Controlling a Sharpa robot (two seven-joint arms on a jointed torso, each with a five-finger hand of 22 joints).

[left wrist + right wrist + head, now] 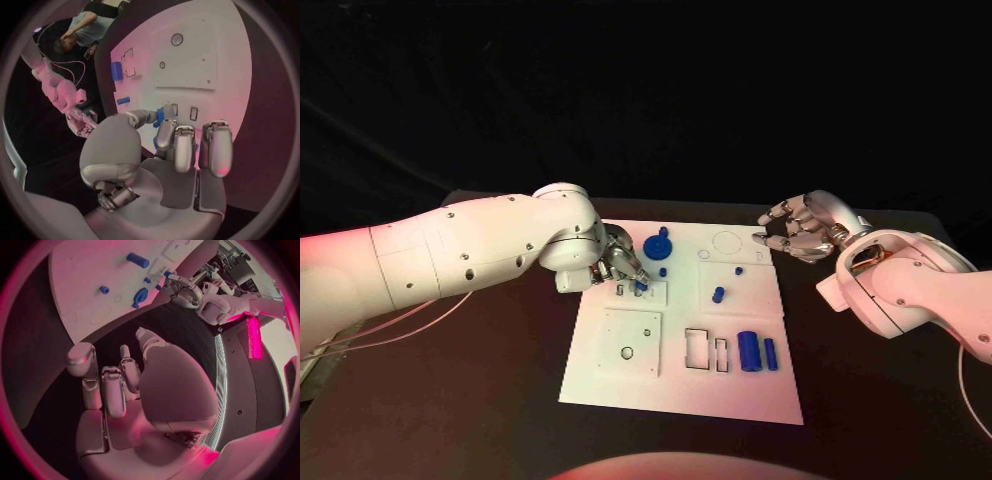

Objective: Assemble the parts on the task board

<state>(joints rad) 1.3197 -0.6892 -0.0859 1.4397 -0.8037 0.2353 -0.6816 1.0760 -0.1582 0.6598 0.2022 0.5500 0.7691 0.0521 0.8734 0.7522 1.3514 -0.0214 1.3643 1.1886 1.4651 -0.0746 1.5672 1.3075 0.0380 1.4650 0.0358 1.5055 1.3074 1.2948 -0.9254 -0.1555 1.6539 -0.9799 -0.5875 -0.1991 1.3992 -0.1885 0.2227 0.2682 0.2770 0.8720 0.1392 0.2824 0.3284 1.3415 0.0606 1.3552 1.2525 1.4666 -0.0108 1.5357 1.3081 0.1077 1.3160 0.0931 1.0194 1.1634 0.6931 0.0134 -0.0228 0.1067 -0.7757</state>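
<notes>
The white task board lies in the middle of the black table. My left hand is low over the board's left part and pinches a small blue part between thumb and fingers, right at the narrow slots of a small raised plate. The left wrist view has that blue part in the fingertips beside the two slots. My right hand hovers at the board's far right edge, fingers loosely bent and apart, holding nothing. Its palm and fingers face the board.
Loose blue parts lie on the board: a round keyed piece, a small stub, a thick cylinder and a thin bar by rectangular cut-outs. A square plate with holes sits at the near left. Bare table surrounds the board.
</notes>
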